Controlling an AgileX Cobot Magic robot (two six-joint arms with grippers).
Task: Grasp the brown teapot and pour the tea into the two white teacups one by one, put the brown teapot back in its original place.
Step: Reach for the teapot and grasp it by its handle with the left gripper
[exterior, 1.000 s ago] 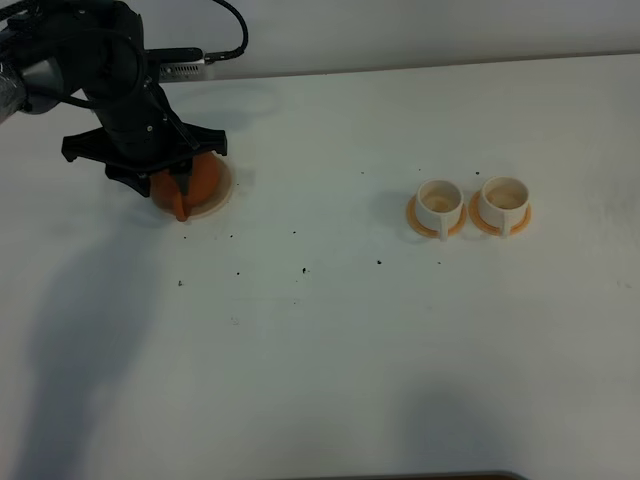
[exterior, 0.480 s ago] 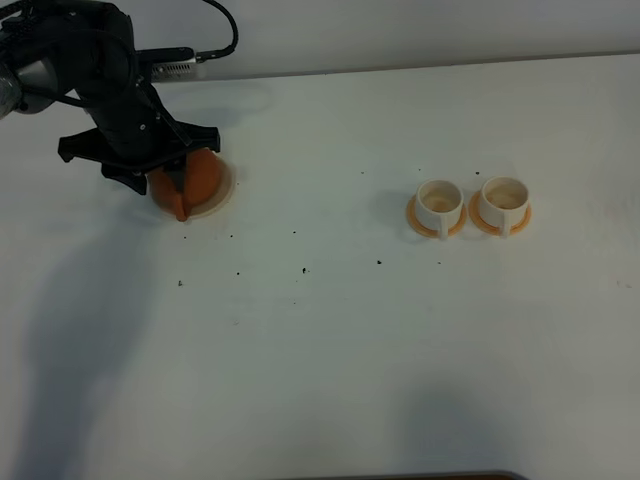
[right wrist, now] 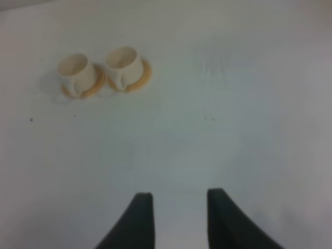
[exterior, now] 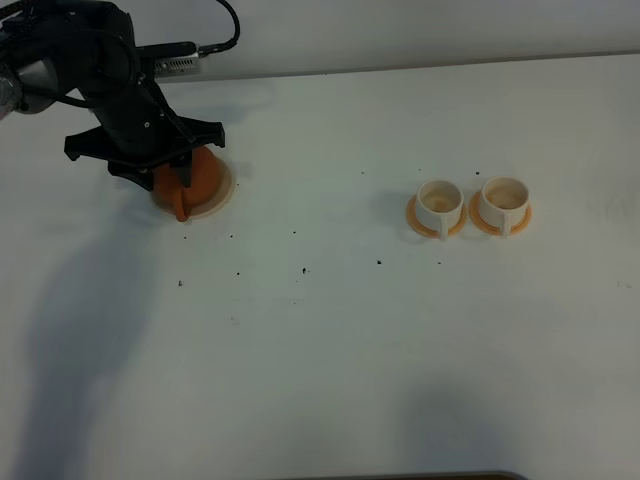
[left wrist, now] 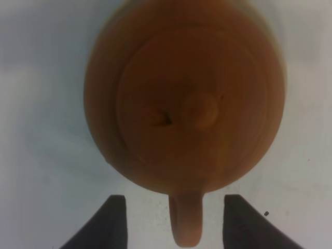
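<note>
Brown teapot (left wrist: 184, 104), round, matte clay, knobbed

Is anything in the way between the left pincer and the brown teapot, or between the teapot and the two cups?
Nothing visible. The open left pincer hangs over the brown teapot, its handle between the jaws; only dark specks dot the table toward the teacups.

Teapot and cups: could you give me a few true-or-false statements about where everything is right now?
The teapot sits on its beige coaster. True.
The left gripper is clamped on the teapot's handle. False: its jaws stand open either side of the handle, not touching it.
Both cups stand on orange saucers, side by side. True.
The right gripper holds a cup. False: it is open and empty above the table, away from the cups.
</note>
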